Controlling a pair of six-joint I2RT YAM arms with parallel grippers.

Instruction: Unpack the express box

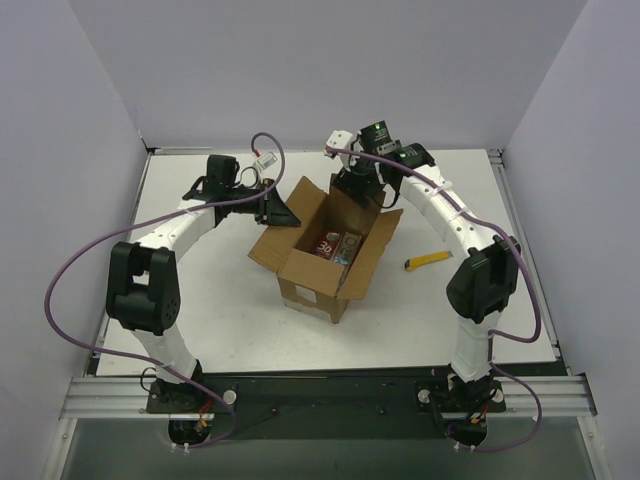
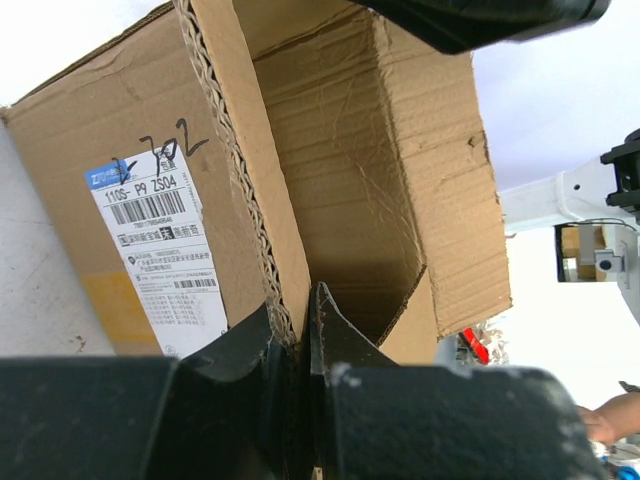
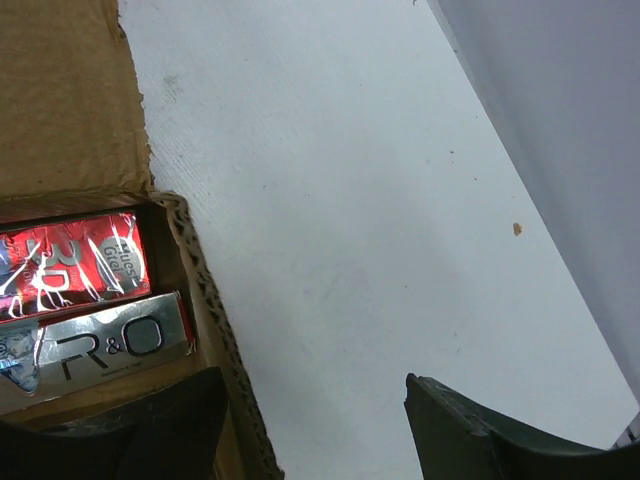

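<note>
- Left gripper (image 2: pixel 300 315), narrow, pinched the box (image 2: pixel 150 120) wall, steadying it on the bench (image 1: pixel 220 310).
- Right gripper (image 3: pixel 310 425) hung wide over the far rim, beside the red carton (image 3: pixel 75 270).
- Best: hold firm, centre over carton before descending.

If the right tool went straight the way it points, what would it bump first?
The right tool would likely hit the wall edge of the express box with one finger, or the white table just beside it. Depth is unclear.
</note>
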